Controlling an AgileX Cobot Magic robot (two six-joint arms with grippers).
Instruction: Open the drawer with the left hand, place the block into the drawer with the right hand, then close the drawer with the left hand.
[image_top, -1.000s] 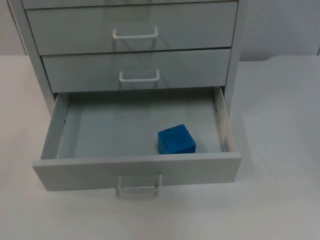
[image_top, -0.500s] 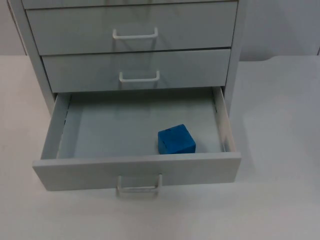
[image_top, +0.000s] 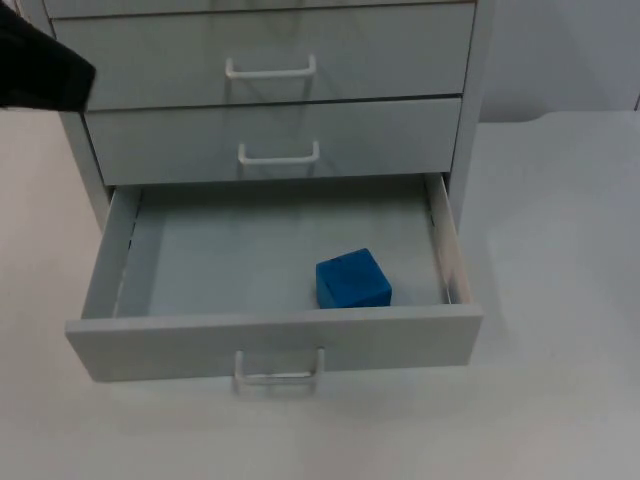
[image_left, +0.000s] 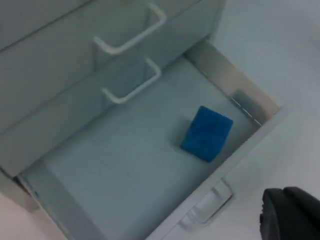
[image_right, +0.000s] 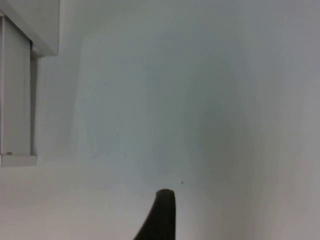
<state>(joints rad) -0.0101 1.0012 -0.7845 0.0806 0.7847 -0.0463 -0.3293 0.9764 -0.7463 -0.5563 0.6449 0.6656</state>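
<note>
Drawer (image_top: 270, 340) open, block (image_top: 352, 279) inside by front right corner. Left claw (image_top: 40, 70) above cabinet's left edge, right claw (image_right: 161, 215) over bare worktop (image_right: 200, 100); left is shut, cannot tell right's finger state. Risks missing handle (image_top: 278, 372), skewing drawer.

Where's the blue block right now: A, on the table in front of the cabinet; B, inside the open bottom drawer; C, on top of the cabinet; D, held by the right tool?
B: the blue block sits on the floor of the open bottom drawer, near its front right corner.
</note>
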